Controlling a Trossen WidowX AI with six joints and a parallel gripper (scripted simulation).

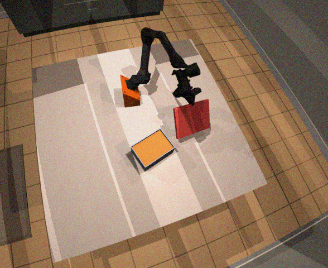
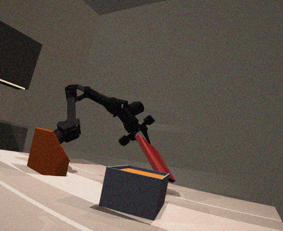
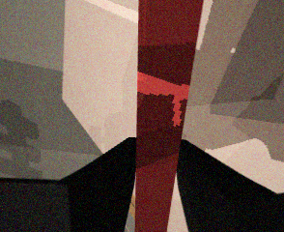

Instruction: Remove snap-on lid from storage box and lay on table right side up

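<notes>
Off the storage box and beside it, pinched near the upper edge: the red lid, steeply tilted, seemingly raised above the table. Gripper nearly closed, only a narrow gap between the fingers, filled by the lid. Likely to handle as light and stiff, probably smooth plastic, not very fragile but prone to swing or slip round so small a grip, with most of the panel hanging outward. Best held midway along the edge, fingers on opposite faces, as now. Judging by the slant, still to be levelled, with the proper face upward, and lowered gently before release; which face counts as the top, impossible to tell for sure. By count: one lid, one box, one arm, one gripper with two fingers, one orange pedestal
</notes>
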